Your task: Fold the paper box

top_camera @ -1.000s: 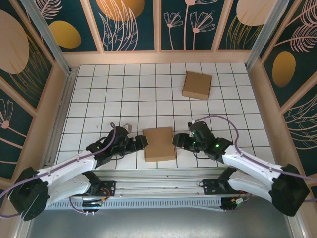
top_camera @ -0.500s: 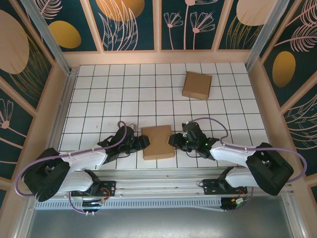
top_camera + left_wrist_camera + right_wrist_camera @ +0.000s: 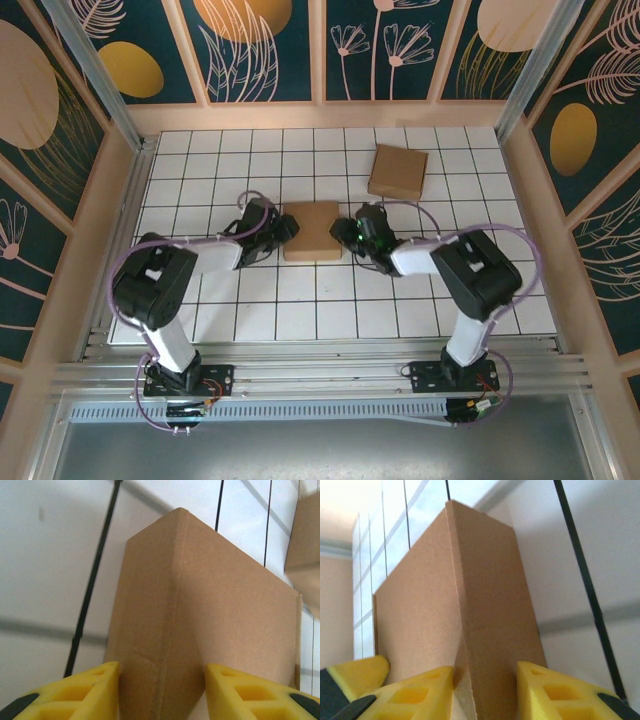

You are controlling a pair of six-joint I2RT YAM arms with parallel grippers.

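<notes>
Cardboard box (image 3: pixel 311 231) is being clamped at opposite ends by left fingers (image 3: pixel 90 692) and right fingers (image 3: pixel 420 692); uneven pulling risks tearing it.

Paper box (image 3: pixel 312 230) now farther out

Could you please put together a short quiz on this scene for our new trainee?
1. True or false: the left gripper and the right gripper grip opposite sides of the same brown box.
2. Multiple choice: how many cardboard boxes lie on the table? A) one B) two C) three
3. Short answer: where does the second box lie relative to the gripped one?

Key:
1. True. In each wrist view, the yellow fingers straddle an edge of the box.
2. B.
3. Farther from the arm bases and to the right, apart from it and touched by neither gripper.
</notes>
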